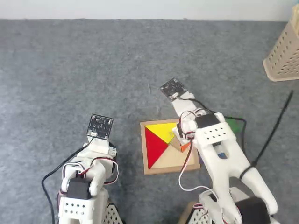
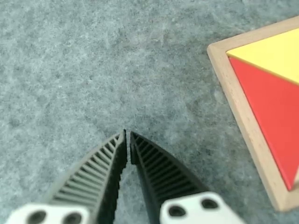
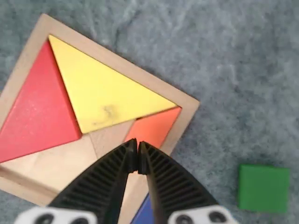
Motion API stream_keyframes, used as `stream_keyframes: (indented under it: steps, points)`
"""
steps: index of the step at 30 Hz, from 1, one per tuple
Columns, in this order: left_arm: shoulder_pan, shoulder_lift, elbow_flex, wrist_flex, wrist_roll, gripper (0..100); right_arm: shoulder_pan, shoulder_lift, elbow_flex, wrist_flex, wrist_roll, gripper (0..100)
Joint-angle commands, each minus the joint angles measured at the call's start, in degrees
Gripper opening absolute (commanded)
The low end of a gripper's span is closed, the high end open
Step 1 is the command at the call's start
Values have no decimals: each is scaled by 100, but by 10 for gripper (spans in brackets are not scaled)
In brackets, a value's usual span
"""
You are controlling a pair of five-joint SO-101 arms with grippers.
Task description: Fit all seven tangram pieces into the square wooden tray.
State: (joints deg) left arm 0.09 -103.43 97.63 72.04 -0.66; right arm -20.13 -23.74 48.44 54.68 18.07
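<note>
The right claw (image 3: 138, 147), closed on nothing, has its tips at the orange piece (image 3: 154, 128) in the tray (image 3: 140, 77), prob. nudging it into place; next it must open & take the green square (image 3: 263, 187), lying outside the tray near the claw.

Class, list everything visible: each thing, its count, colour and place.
carpet: 1, grey, covers the table
wooden tray: 1, pale wood, on the carpet
red triangle: 1, red, in the tray
yellow triangle: 1, yellow, in the tray
orange piece: 1, orange, in the tray
blue piece: 1, blue, partly hidden, near the tray
green square: 1, green, on the carpet beside the tray
basket: 1, beige, far corner
left gripper: 1, black, shut, over bare carpet
right gripper: 1, black, shut, over the tray
</note>
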Motion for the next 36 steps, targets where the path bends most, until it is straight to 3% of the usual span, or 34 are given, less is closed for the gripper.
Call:
stream_keyframes:
  steps: [1, 6, 10, 17, 21, 30, 36]
  points:
    - [-35, -123, -110, 35, 26, 12, 673, -215, -220, 286, -53, 10]
    - [-35, -123, -110, 35, 26, 12, 1895, 268, -1116, 1297, -62, 80]
    - [-35, -123, -110, 35, 26, 12, 2360, 804, -1644, 1385, -79, 140]
    - [-35, -123, -110, 35, 26, 12, 2554, 2589, -2831, 1437, -1952, 174]
    - [-35, -123, -110, 35, 26, 12, 2554, 3556, -3754, 1754, -2286, 219]
    - [-35, -123, -110, 35, 26, 12, 2651, 4822, -4747, 1956, -2892, 221]
    - [-35, -123, -110, 35, 26, 12, 2835, 4743, -4721, 2185, -2901, 139]
